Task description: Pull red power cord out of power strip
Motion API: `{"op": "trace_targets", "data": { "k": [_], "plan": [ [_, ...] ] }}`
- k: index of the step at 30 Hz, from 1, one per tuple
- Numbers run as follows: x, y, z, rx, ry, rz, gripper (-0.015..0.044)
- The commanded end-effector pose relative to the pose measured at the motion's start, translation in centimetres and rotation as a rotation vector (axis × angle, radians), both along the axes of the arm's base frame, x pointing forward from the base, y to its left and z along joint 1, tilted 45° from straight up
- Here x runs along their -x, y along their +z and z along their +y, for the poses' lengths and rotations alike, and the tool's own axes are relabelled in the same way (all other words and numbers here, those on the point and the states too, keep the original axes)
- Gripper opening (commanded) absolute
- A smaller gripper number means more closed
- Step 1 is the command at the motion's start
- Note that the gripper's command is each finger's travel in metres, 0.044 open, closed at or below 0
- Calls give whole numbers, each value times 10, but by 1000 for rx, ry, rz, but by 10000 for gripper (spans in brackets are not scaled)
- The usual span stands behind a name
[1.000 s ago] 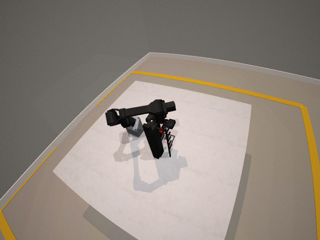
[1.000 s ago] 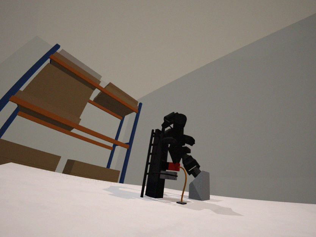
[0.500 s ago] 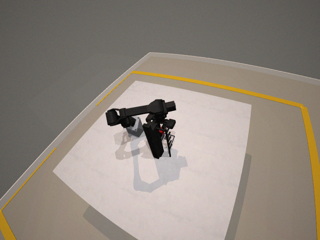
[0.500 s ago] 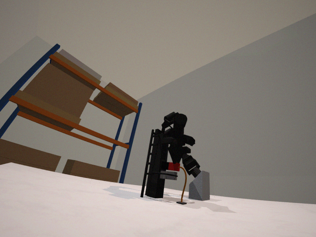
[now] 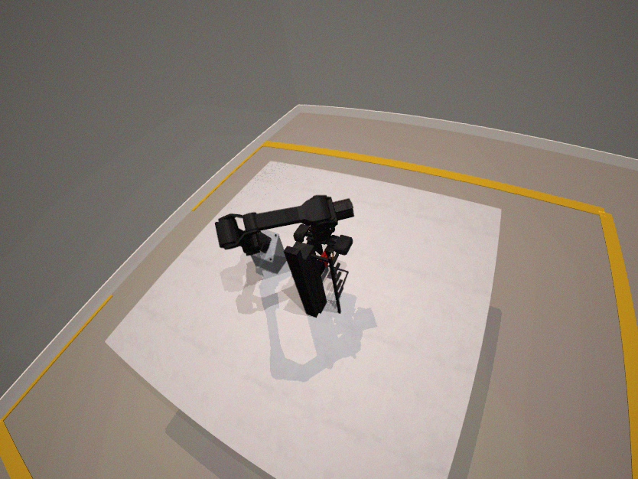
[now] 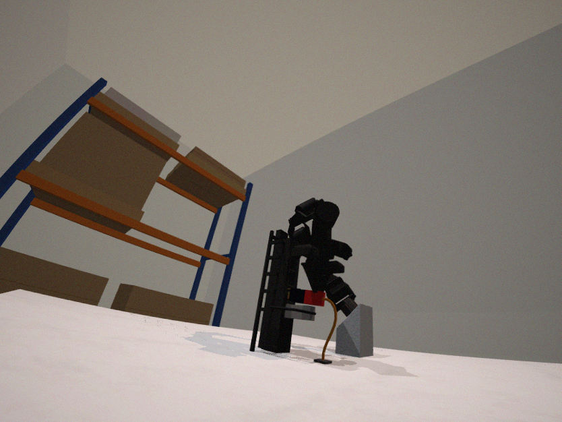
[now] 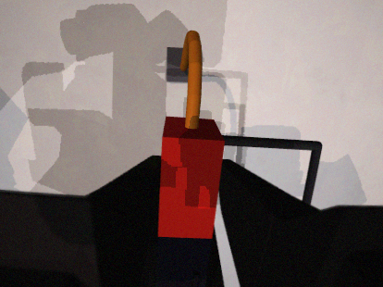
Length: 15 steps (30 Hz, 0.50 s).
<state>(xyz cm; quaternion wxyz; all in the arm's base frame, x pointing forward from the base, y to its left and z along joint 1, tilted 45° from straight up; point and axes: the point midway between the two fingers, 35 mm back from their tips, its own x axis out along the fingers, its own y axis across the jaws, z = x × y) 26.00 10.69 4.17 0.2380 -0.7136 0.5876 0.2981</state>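
The red plug (image 5: 324, 255) (image 6: 314, 298) (image 7: 185, 220) lies level, its black front part (image 6: 297, 296) toward the tall black power strip (image 5: 309, 283) (image 6: 275, 294). A little gold shows between that front and the strip in the exterior view. How far the prongs sit in the strip is hidden. The orange-brown cord (image 6: 335, 317) (image 7: 194, 86) bends from the plug's back down to a small dark pad (image 6: 322, 361) (image 7: 174, 57). My gripper (image 5: 325, 251) (image 6: 318, 288) (image 7: 190, 168) is shut on the red plug, one finger on each side.
A black barred rack (image 5: 334, 285) (image 6: 261, 290) stands close beside the strip; its frame (image 7: 277, 143) shows right of the plug in the wrist view. A grey block (image 6: 299, 312) is just below the plug. My arm's grey base (image 5: 275, 255) (image 6: 361, 334) is nearby.
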Motion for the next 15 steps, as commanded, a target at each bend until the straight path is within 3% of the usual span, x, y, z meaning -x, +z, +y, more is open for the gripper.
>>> {"op": "trace_targets", "data": {
  "k": [1, 2, 15],
  "plan": [
    [4, -10, 18, -12, 24, 11, 0],
    [4, -11, 19, -12, 24, 11, 0],
    [3, -6, 10, -5, 26, 12, 341]
  ]
}}
